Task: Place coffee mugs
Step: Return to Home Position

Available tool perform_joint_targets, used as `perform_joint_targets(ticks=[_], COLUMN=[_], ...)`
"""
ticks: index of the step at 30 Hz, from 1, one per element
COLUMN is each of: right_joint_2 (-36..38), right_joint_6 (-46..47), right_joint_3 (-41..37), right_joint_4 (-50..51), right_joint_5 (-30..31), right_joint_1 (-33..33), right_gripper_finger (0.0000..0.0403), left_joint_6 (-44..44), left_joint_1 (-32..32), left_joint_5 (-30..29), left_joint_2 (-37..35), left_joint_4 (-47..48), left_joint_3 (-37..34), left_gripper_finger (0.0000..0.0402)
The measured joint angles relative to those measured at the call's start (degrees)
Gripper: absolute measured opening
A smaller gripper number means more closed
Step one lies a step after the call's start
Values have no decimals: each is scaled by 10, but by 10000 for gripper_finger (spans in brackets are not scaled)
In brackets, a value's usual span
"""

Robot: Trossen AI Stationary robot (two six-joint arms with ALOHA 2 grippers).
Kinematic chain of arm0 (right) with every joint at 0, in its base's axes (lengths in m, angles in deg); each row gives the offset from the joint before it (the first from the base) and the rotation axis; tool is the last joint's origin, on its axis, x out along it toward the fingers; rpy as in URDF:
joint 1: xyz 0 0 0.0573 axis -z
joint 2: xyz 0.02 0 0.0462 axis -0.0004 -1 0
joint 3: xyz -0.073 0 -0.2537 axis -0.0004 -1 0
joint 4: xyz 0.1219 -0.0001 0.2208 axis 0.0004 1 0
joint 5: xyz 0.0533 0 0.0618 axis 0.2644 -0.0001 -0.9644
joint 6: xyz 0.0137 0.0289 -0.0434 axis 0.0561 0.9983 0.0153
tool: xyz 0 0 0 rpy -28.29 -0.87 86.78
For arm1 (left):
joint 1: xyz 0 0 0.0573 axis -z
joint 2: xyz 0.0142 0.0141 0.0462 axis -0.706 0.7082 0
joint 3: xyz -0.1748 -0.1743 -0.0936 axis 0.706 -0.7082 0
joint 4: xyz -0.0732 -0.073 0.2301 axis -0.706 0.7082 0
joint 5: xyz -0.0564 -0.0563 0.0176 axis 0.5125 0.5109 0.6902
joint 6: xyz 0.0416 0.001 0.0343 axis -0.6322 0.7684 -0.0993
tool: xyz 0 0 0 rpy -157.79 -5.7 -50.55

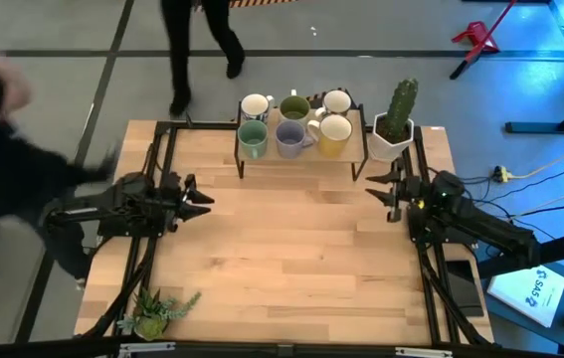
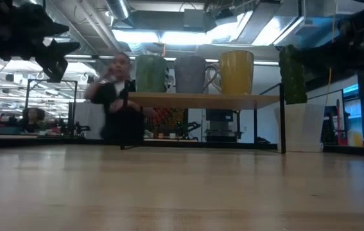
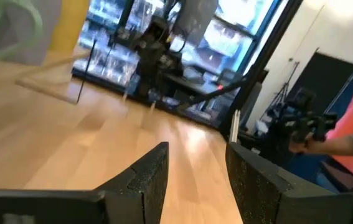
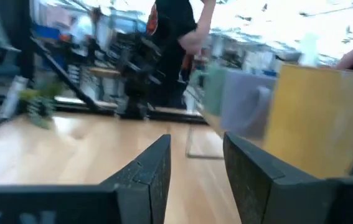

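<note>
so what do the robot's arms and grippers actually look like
The left arm and right arm are black and jointed. The left gripper and right gripper each have two dark, flat, tapering fingers with a grainy matte surface.

Six coffee mugs (image 1: 291, 137) stand upright on the shelf (image 1: 282, 160) in two rows (teal, lavender, yellow in front).

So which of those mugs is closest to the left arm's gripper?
The teal green mug, at the front-left corner of the shelf. The lavender mug and yellow mug beside it, and the three behind, lie farther from the left gripper.
</note>
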Motion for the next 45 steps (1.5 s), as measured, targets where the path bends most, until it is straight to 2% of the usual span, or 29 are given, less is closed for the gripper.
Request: perform_joint_targets(ticks=[8,14,17,45], right_joint_2=[-3,-5,-5,-5], right_joint_6=[-24,-24,-25,-25], right_joint_3=[0,0,0,0], right_joint_4=[34,34,34,36], right_joint_5=[55,43,43,54], right_joint_1=[0,0,0,0], right_gripper_finger=[134,134,134,134], left_joint_6=[-30,-3,24,24], left_joint_1=[0,0,0,0], left_joint_5=[-9,-55,-55,-56], left_joint_2=[2,1,1,1], left_joint_4=[-23,-17,-17,-15], left_joint_3=[-28,-28,-28,-28], left_gripper_finger=[153,153,153,153])
